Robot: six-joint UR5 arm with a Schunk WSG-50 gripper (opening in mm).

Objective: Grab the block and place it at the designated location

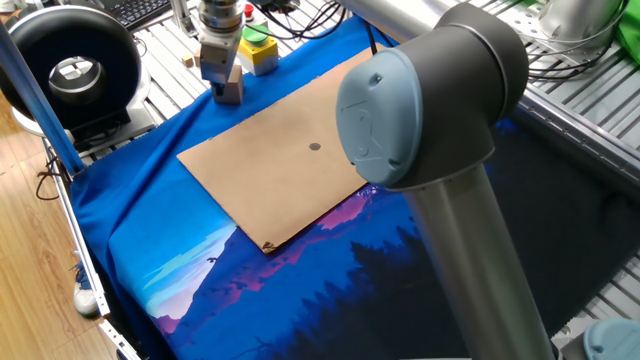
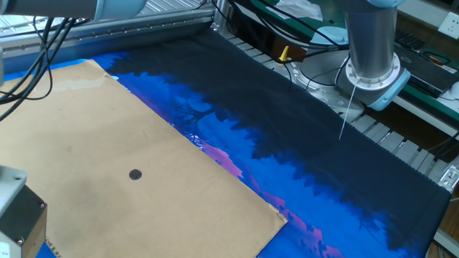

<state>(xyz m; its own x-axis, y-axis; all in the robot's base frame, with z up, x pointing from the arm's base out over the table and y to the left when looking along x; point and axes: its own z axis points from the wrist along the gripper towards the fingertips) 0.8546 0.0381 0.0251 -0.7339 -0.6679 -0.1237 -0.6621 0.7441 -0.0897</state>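
The block (image 1: 232, 91), a light tan wooden cube, sits on the blue cloth just past the far left corner of the brown board (image 1: 270, 170). My gripper (image 1: 219, 80) hangs straight down right at the block, covering its left and upper part. Its fingers look open around the block and are not closed on it. The designated location (image 1: 315, 147) is a dark grey dot at the board's centre, well to the right of the gripper; it also shows in the other fixed view (image 2: 135, 174). There, only a grey-brown piece of the gripper (image 2: 20, 215) shows at the lower left edge.
A yellow box with a green button (image 1: 257, 48) stands just behind the block. A tiny wooden cube (image 1: 187, 61) lies on the metal table to the left. A black round device (image 1: 72, 70) is at far left. The arm's big elbow (image 1: 430, 110) blocks the right of the view.
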